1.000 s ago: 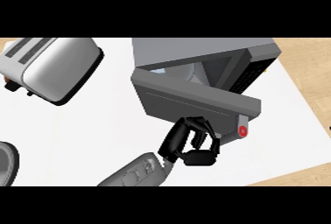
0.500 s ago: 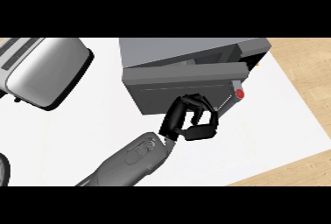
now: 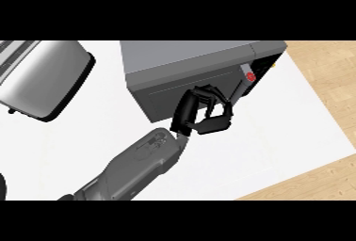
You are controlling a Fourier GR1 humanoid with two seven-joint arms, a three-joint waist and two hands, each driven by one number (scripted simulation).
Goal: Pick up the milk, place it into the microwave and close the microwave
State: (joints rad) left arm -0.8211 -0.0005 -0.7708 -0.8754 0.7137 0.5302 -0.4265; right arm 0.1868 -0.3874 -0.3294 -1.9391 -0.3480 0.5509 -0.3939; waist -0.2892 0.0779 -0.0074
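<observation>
The grey microwave (image 3: 188,56) stands at the back of the white counter (image 3: 278,141). Its dark door (image 3: 163,96) lies almost flush against the front, and a red button (image 3: 249,76) shows at the door's right end. My left hand (image 3: 201,113) rests against the door's lower right part, fingers relaxed and bent, with nothing in them. Its grey forearm (image 3: 139,164) comes up from the lower left. No milk shows anywhere in the view. My right hand does not show either.
A silver toaster (image 3: 42,77) stands at the left, close to the microwave's left side. The counter's edge runs down the right and along the lower right, with wood (image 3: 327,70) beyond it. A dark rounded thing (image 3: 3,186) peeks in at the lower left edge.
The microwave door has swung from partly open to nearly shut, with my left hand following it towards the microwave. The view has shifted, and the toaster now shows further out to the left.
</observation>
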